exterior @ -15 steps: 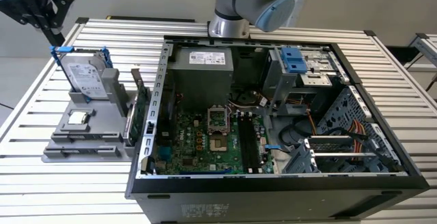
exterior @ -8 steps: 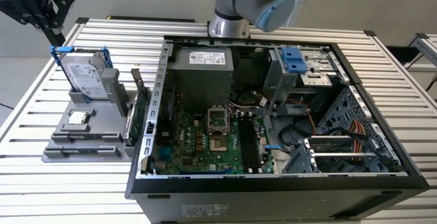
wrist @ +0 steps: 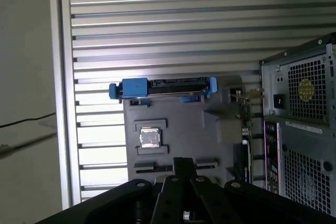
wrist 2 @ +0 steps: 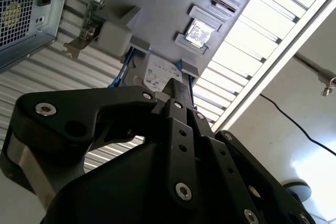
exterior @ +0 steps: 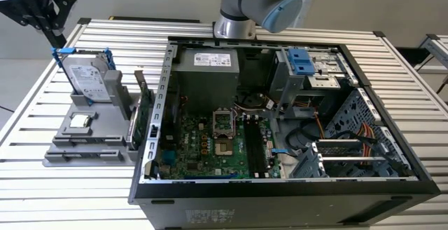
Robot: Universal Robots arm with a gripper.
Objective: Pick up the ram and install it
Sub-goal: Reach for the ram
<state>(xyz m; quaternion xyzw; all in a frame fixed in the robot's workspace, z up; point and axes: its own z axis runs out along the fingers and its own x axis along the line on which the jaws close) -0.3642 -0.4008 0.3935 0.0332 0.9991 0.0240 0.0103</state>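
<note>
Gripper closed, over hard drive; drive upright in grey tray

Not much you can actually read here

You've got white stickers on the hard drive, the power supply and the computer case, but most of the print's too tiny to make out.

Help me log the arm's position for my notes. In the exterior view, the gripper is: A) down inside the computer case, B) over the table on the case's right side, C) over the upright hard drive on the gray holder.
C: the gripper hangs at the exterior view's upper left, over the top of the upright hard drive in the gray holder, outside the computer case.
</note>
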